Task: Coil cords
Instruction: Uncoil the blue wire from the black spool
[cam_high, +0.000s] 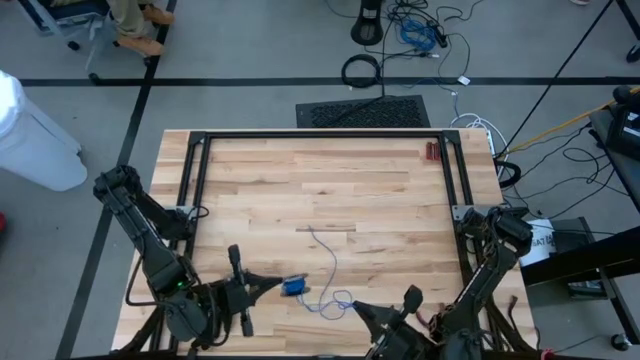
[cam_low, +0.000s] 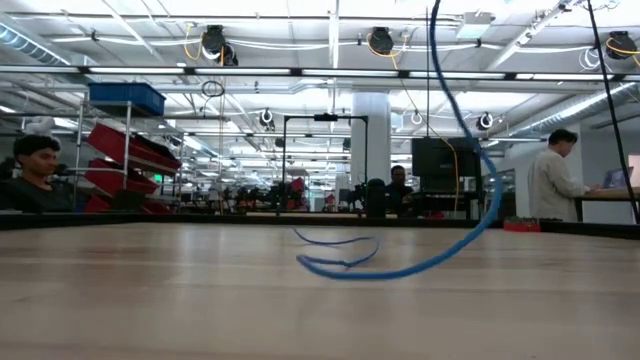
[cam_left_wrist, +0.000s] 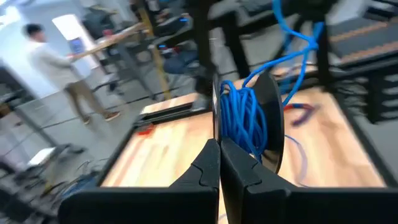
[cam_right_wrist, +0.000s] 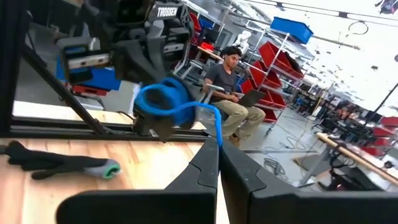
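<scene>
Nearest the lens in the left wrist view, the left gripper (cam_left_wrist: 219, 155) had its two fingers pressed together, pinching the rim of a dark spool (cam_left_wrist: 268, 118) wound with blue cord (cam_left_wrist: 241, 121). I judged this grip served to keep the spool upright and off the table (cam_high: 330, 180) while cord was fed onto it.

In the high view, that gripper sat at lower left of centre, with the spool showing as a small blue spot just beside it. The loose remainder of the cord trailed from there toward the middle of the frame and looped near the bottom centre. In the low view, one strand rose steeply from the table toward the upper centre.

The right gripper (cam_right_wrist: 219, 152) was also closed, at bottom right of centre in the high view. The cord passed right at its fingertips; I could not tell whether it held it.

A dark glove (cam_right_wrist: 59, 163) lay at lower left of the right wrist view. A small red object lay at upper right of the table.

I judged coiling partly done.
</scene>
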